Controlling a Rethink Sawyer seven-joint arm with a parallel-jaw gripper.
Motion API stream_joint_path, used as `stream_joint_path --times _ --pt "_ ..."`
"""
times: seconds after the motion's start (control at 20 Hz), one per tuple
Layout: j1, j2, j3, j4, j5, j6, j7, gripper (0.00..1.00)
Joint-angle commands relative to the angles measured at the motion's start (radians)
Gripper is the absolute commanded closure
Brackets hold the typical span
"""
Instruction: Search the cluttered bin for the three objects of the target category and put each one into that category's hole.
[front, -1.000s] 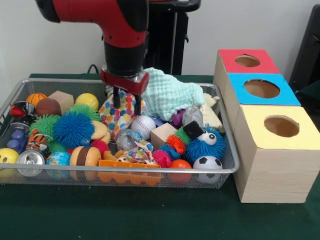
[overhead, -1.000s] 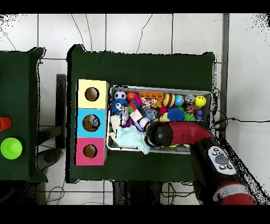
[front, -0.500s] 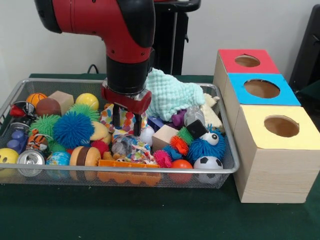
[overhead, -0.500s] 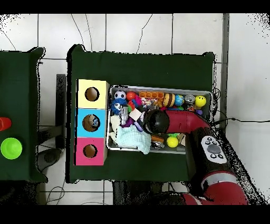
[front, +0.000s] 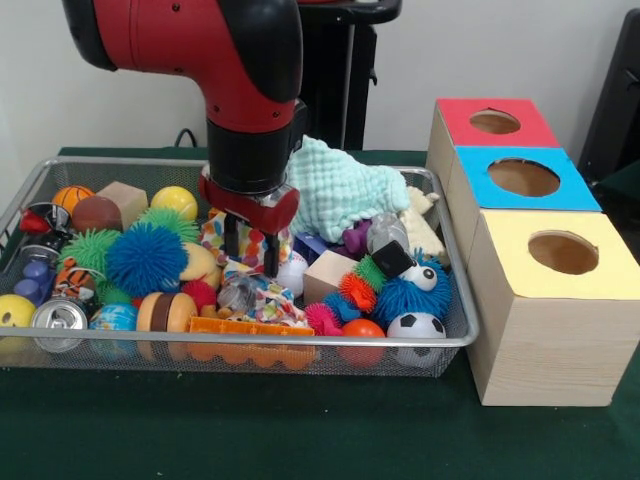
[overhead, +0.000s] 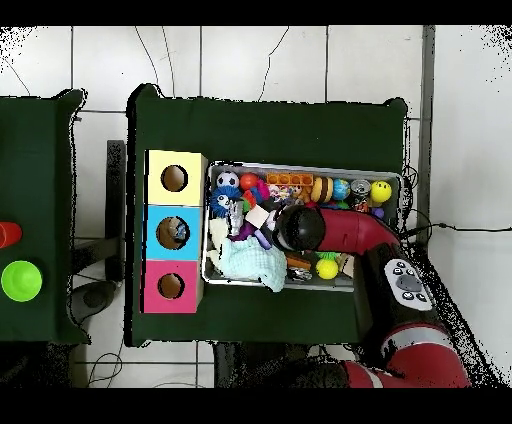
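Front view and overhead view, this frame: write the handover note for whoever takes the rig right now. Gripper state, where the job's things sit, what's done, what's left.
Gripper: open, empty, fingers pointing down into the middle of the wire bin, over the polka-dot fabric toy and beside the white baseball.
Sorting box: red hole, blue hole and yellow hole, beside the bin.
Done: nothing can be confirmed as delivered; the overhead view shows something inside the blue hole, but I cannot tell what.
Left: find and grasp each target object in the clutter, then drop it in the matching hole.
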Motion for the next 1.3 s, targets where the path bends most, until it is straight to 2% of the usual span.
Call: stream_joint_path --times 0.05,0.2,0.3,0.45,0.55,0.75,1.0,1.3 --pt "-0.029 0.006 0.017 0.058 0.047 -0.071 0.112 0.0" --pt "-0.031 -0.029 0.02 0.09 0.057 -0.056 0.102 0.0" --pt "-0.032 -0.089 0.023 0.139 0.071 -0.033 0.096 0.0" --pt "-0.025 -0.206 0.02 0.192 0.102 0.06 0.073 0.0" --pt "-0.023 -0.258 0.018 0.195 0.12 0.118 0.052 0.0" --pt "-0.027 -0.31 0.018 0.183 0.152 0.2 0.026 0.0" --pt "-0.018 -0.33 0.003 0.13 0.151 0.265 0.008 0.0" --pt "0.02 -0.229 -0.049 -0.015 0.094 0.187 0.072 0.0"
